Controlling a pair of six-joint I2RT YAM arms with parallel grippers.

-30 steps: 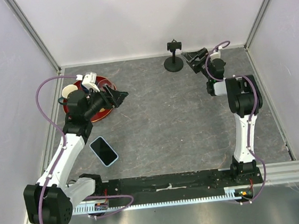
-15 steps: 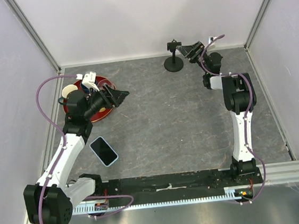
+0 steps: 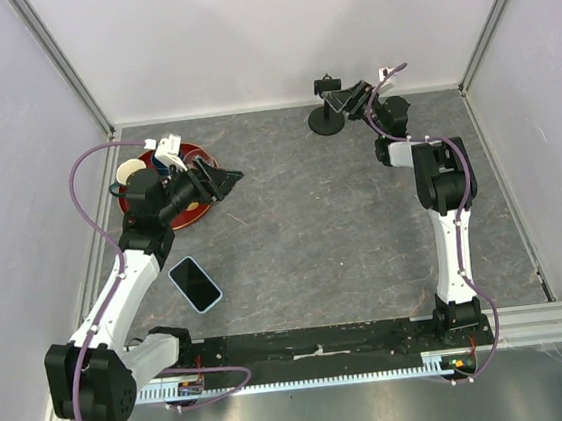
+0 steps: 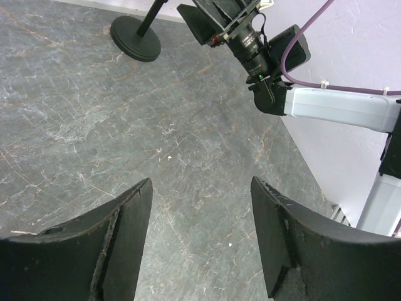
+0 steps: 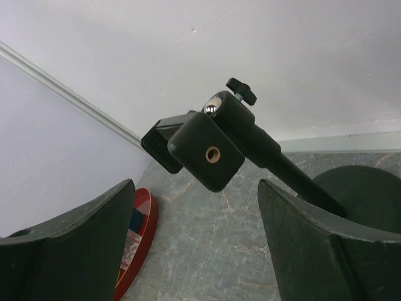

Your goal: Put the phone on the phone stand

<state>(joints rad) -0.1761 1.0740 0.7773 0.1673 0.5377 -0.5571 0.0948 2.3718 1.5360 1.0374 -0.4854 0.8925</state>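
Observation:
The phone (image 3: 195, 284), black screen up with light blue edges, lies flat on the grey table near the left arm. The phone stand (image 3: 326, 115) stands at the back centre on its round base. My right gripper (image 3: 350, 98) is open and empty, close beside the stand's clamp on its right. In the right wrist view the clamp (image 5: 205, 150) sits just beyond and above the open right gripper (image 5: 195, 185), not touching it. My left gripper (image 3: 223, 181) is open and empty over the table, far from the phone. The left wrist view shows the open left gripper (image 4: 200, 185) and the stand's base (image 4: 135, 37).
A red tray (image 3: 201, 211) holding a cup (image 3: 131, 171) and small items sits at the back left, under the left arm. It also shows in the right wrist view (image 5: 138, 232). White walls close the back and both sides.
My right gripper has swung left and back towards the stand's clamp. The left arm and the phone have barely moved.

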